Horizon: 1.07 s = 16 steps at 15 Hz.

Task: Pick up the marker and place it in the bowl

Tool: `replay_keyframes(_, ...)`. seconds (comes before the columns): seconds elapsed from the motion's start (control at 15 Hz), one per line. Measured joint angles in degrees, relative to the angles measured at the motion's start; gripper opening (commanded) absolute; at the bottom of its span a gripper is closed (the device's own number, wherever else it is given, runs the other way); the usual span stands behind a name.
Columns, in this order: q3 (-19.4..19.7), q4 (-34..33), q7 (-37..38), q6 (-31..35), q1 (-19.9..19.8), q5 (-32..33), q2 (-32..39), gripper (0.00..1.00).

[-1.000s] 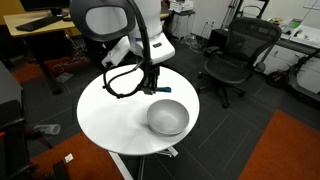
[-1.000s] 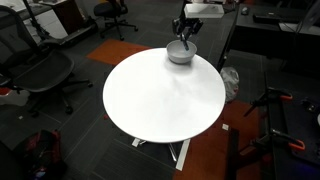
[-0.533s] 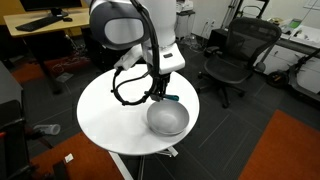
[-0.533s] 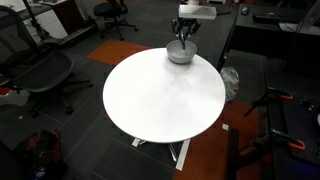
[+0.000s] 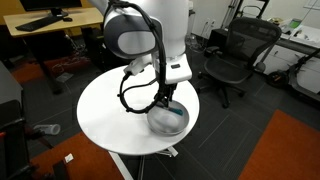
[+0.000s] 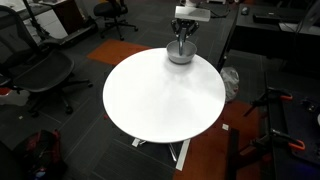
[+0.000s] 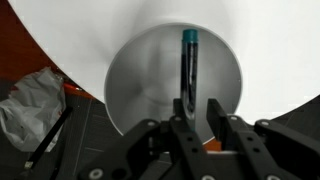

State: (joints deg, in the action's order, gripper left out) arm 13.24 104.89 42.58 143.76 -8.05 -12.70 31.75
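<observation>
The arm reaches down over the far side of the round white worktop (image 5: 108, 112), with the tool (image 5: 165, 100) lowered into the mouth of the bowl (image 5: 165, 129), a shiny silver-grey dish that stands near the worktop's edge in both exterior views (image 6: 180, 56). From the wrist view the bowl (image 7: 140, 72) fills the middle of the picture, and the marker (image 7: 188, 65) lies along its inside, teal end pointing away from the tool (image 7: 197, 108) and dark end running down to the fingertips, where it merges with one finger; a narrow gap shows between the two fingers, but whether they grip the marker or have let go of it cannot be told. In an exterior view a teal spot of the marker (image 5: 175, 110) shows just inside the rim, beside the tool. A crumpled pale bag (image 7: 30, 100) lies on the floor below the worktop's edge, and a black office chair (image 5: 232, 60) stands well apart behind the arm
</observation>
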Motion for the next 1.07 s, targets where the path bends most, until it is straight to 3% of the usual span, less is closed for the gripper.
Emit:
replay_keyframes(0.33, 0.00, -1.84, 1.94, -0.64, -0.14, -0.01, 1.32, 0.99)
replay_keyframes(1.07, 0.00, -2.61, 2.81, -0.81, -0.28, 0.01, 1.52, 1.00)
